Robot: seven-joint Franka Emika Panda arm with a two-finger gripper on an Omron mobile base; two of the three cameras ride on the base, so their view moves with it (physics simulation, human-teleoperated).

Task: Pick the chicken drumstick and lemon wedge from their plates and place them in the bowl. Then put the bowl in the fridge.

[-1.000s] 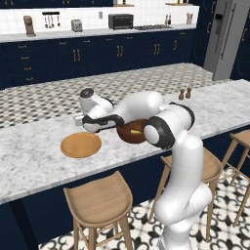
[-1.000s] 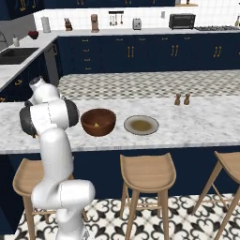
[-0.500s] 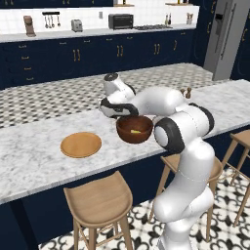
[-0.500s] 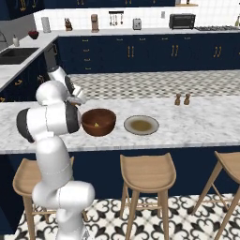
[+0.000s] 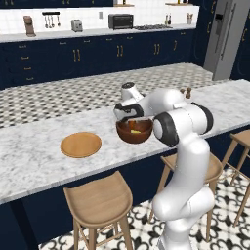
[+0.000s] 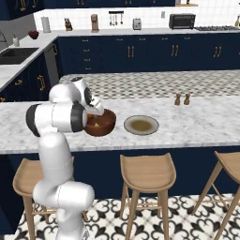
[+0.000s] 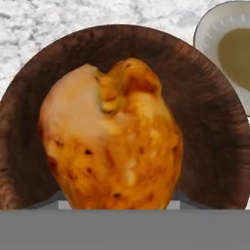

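Holding the chicken drumstick [image 7: 111, 139], the gripper [image 5: 130, 116] hangs right over the bowl [image 5: 135, 133] on the table [image 5: 34, 155]. A grey plate [image 6: 141, 125] sits beside the bowl, a wooden plate [image 5: 81, 144] farther away.

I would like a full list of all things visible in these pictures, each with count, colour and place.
chicken drumstick: one, orange-brown, in the gripper above the bowl
lemon wedge: one, pale yellow, inside the bowl
bowl: one, dark reddish-brown, on the marble counter
wooden plate: one, light tan, on the counter beside the bowl
grey plate: one, grey-olive with pale rim, other side of the bowl
shakers: two, brown, far counter edge
stools: several, light wood, below the counter
fridge: one, grey steel, back corner
gripper: one, white, over the bowl, closed on the drumstick
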